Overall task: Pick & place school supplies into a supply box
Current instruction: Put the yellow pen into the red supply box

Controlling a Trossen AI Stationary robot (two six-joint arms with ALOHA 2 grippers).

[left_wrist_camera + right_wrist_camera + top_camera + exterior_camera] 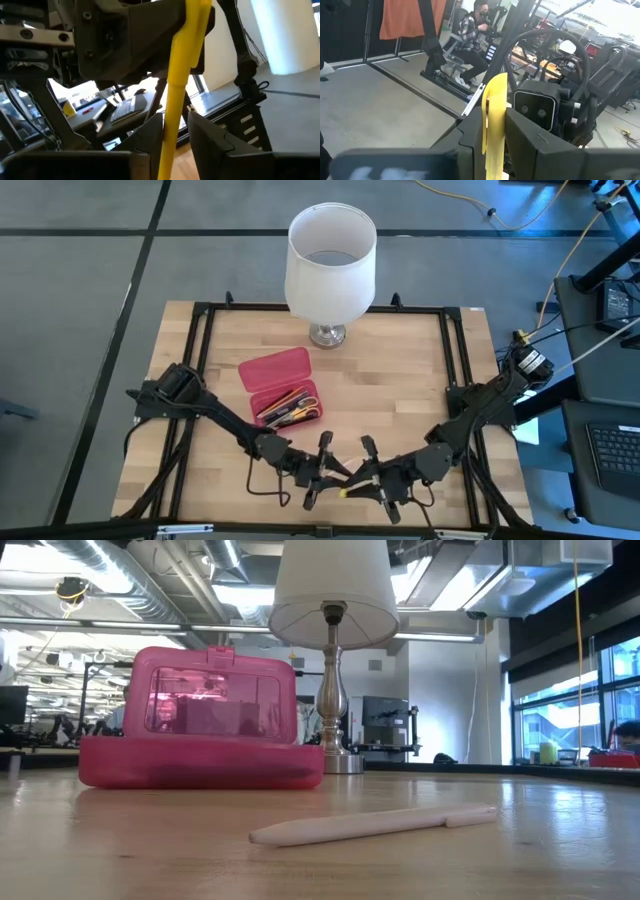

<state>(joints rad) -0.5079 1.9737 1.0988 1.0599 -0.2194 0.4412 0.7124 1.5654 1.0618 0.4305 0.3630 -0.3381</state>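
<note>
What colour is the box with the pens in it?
Pink-red and see-through. The box shows best in the low view.

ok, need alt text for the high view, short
Seen from above, the left gripper and right gripper meet near the wooden table's front edge, a yellow pen between them. Behind them an open red supply box holds pens and scissors, and a white lamp stands at the back.
</note>
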